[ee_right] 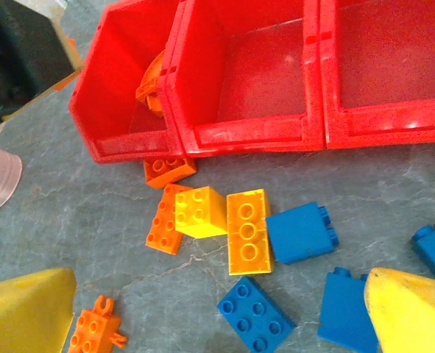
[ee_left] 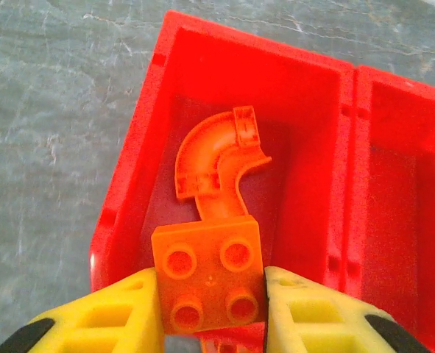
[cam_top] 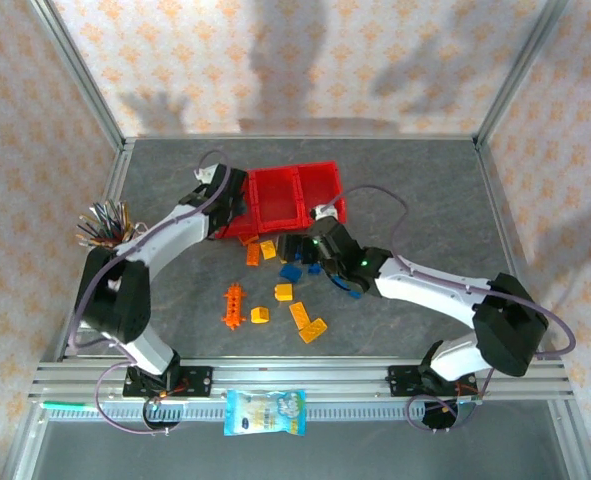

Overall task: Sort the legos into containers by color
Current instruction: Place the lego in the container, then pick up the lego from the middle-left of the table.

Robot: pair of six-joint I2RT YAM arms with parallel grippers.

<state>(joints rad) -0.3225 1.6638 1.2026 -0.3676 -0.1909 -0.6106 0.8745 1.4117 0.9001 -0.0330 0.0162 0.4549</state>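
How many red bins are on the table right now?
3, joined in a row: the left bin holds a curved orange piece, the middle bin beside it, the right bin last.

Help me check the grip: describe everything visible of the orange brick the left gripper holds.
The orange brick is a square, glossy plastic two-by-two piece with four studs facing the camera. The left gripper clamps its sides between yellow fingers. It hangs over the end red bin, above a curved orange piece lying inside.
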